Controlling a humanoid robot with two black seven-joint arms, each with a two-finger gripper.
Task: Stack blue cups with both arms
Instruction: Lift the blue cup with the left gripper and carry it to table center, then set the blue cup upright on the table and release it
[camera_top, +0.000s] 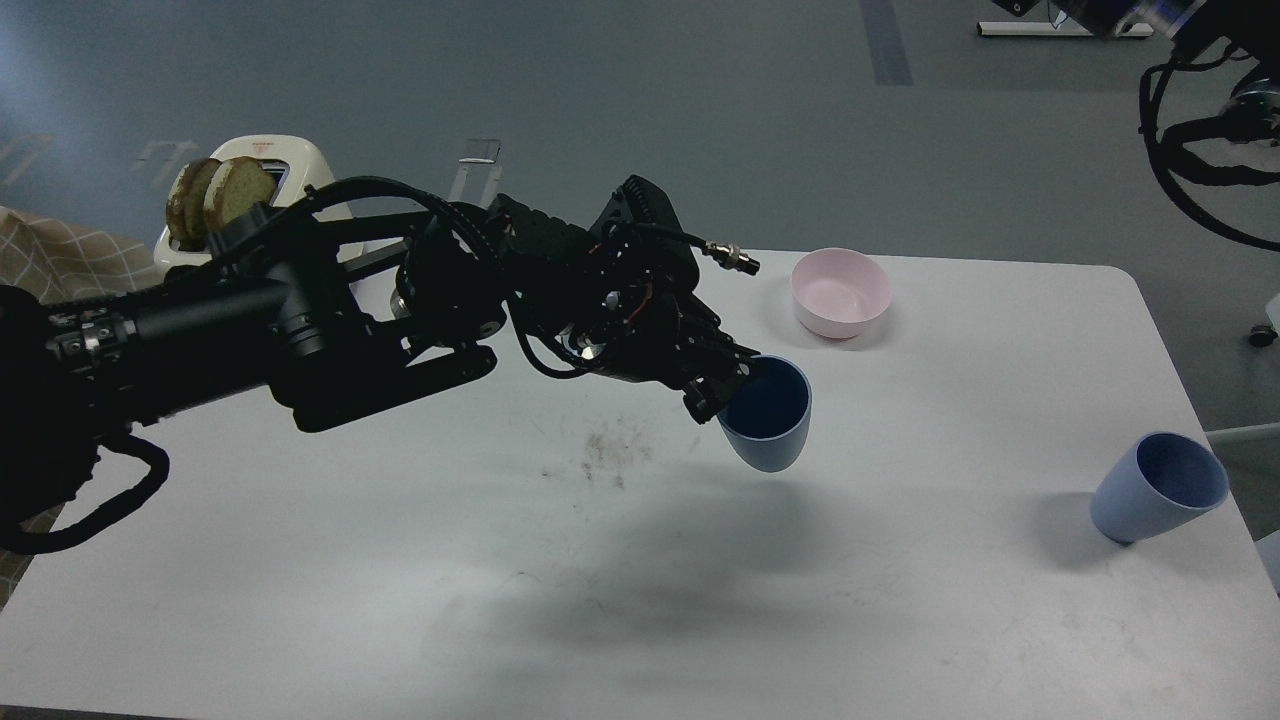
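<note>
A white table (640, 600) with a few dark crumbs is seen on a grey floor. One pale blue cup (768, 415) is held up by its rim in the left gripper (722, 385), jaws clamped on it. The other blue cup (1158, 488) is stood near the right edge. The right gripper is not seen.

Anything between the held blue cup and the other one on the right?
Nothing visible. The left gripper holds one blue cup above the table; bare tabletop runs to the second blue cup. The pink bowl sits farther back, off that line.
</note>
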